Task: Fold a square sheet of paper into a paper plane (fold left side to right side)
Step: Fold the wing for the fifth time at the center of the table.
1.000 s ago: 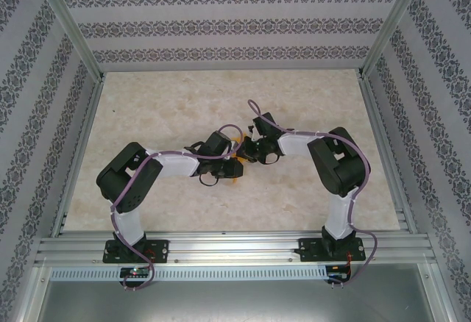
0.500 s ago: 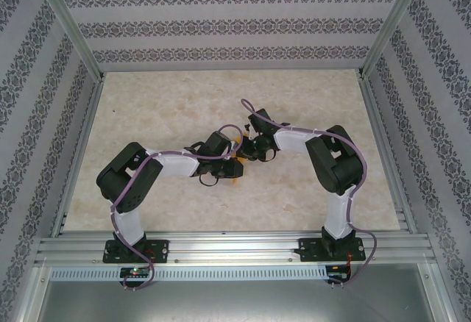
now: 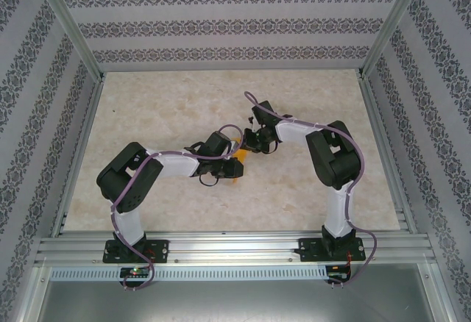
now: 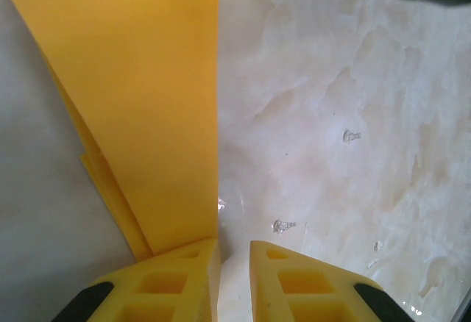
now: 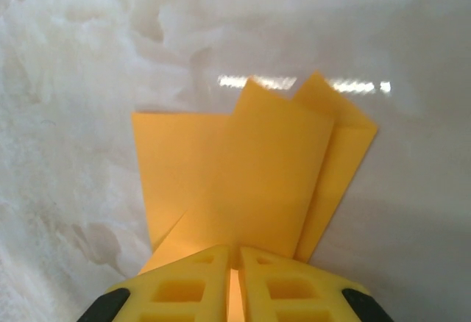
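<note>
The sheet of paper [image 5: 243, 167] is bright orange and folded into overlapping layers with two points at its far edge; it lies on the marble table [image 3: 169, 101]. My right gripper [image 5: 235, 259] is shut on its near edge, with orange showing in the slit between the jaws. In the left wrist view the paper [image 4: 147, 101] covers the upper left with a straight right edge. My left gripper [image 4: 234, 263] stands narrowly open, its left fingertip [image 4: 184, 263] on that edge and bare table in the gap. From above, both grippers [image 3: 232, 166] [image 3: 249, 144] meet over the paper [image 3: 237, 142] mid-table.
Aluminium frame posts [image 3: 73, 35] and patterned walls [image 3: 221, 20] enclose the table on three sides. The arm bases sit on a rail [image 3: 235, 248] at the near edge. Open marble lies behind and to both sides of the grippers.
The right gripper has moved a little toward the far side of the table, keeping hold of the paper. The left arm has stayed still.
</note>
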Tool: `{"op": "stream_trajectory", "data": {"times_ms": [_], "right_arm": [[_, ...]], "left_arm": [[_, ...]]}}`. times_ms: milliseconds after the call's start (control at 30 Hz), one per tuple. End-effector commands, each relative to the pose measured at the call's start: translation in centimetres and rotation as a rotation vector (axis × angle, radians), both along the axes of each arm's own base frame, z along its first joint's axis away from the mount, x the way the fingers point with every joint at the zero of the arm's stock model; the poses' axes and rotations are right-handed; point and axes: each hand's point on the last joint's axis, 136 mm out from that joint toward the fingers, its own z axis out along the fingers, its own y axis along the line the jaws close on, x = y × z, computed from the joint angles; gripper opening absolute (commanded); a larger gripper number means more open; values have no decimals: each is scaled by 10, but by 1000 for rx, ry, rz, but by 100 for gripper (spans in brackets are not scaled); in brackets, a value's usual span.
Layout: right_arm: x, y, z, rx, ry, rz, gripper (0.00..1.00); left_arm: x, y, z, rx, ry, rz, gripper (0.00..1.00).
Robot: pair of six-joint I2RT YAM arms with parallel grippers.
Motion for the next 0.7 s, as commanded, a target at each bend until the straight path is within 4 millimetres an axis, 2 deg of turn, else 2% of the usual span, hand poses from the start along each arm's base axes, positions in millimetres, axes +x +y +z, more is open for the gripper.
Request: {"op": "stream_trajectory", "data": {"times_ms": [0,267,667], "right_arm": [[34,-31,-10,-121,-81,-61,14],[53,-45,-15,-164,-89,-74,14],[76,-58,-11,-177,-110,-97,15]], "left_arm": [[-41,28,-48,133,171,-27,21],[-41,28,-48,133,170,-26,21],[-42,28,-49,132,172,-27,21]]}}
